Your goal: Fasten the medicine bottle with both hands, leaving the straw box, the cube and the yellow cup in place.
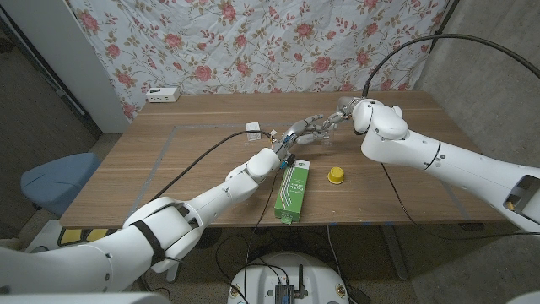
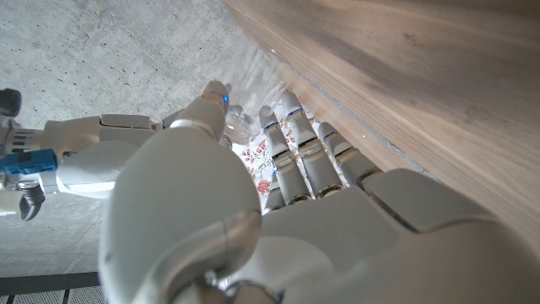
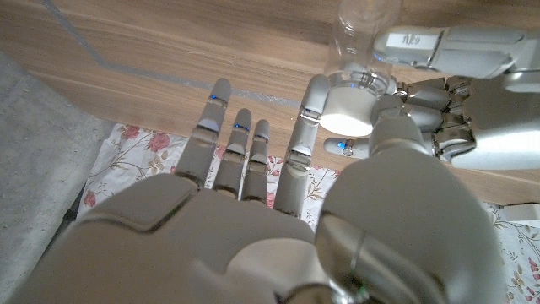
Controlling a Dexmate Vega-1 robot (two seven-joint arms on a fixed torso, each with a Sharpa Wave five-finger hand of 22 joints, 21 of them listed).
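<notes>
Above the middle of the surface (image 1: 194,135), the two hands meet around the medicine bottle (image 3: 364,42), a clear, thin-walled plastic one with a white cap (image 3: 348,111). The left hand (image 1: 297,133) wraps its fingers (image 3: 439,105) around the clear body and grips it. The right hand (image 1: 331,120) pinches the cap between thumb and one finger (image 3: 314,97), its other fingers spread out and holding nothing. Such a bottle probably weighs little and is stiff but smooth, so it may slip or spin in the grip; the body is best held firmly around its middle, not squeezed hard, while the ribbed-looking cap edge is taken for turning. Nearer the robot on the surface lie the green straw box (image 1: 291,191) and, just beside it, the yellow cup (image 1: 336,175), both well clear of the hands. A small white thing, perhaps the cube (image 1: 252,128), sits beyond the left forearm.
</notes>
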